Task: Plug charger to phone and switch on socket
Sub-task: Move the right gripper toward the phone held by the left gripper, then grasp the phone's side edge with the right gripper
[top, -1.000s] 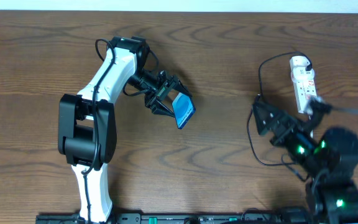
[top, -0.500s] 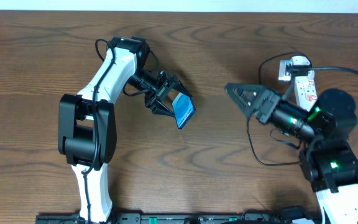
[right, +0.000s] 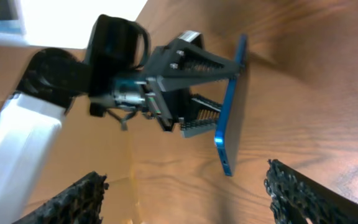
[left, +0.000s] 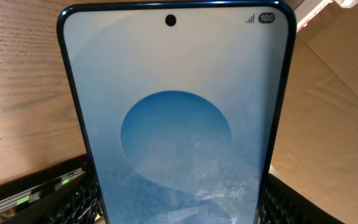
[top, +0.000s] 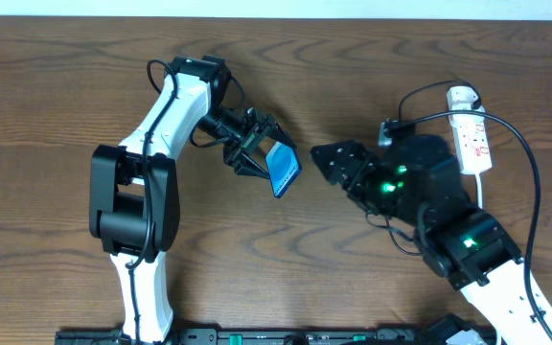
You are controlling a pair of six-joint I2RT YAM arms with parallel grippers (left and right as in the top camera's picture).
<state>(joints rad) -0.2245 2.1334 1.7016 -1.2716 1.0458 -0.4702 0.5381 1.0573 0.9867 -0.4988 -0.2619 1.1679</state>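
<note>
Right tool (top: 330, 163): well above the surface (top: 65, 96), right of centre, pointing left. In the right wrist view its jaws stand wide apart with nothing between them, so it is open and empty.

Phone (top: 285, 171): just left of the right tool, with a clear gap between the two. It is held up off the surface and tilted. The screen is lit blue-white and faces the left wrist camera. The right wrist view shows it edge-on, as a thin blue slab.

Left tool (top: 264, 158): closed on the phone, one jaw on each long edge, with the white arm reaching in from the far left side.

Charger cable (top: 403, 102): thin and black, arcing over the surface behind the right arm. It runs from the far end of the power strip and passes under the arm. The position of its plug tip cannot be told.

Power strip (top: 471, 139): white, lying lengthwise at the far right, well apart from the phone.
</note>
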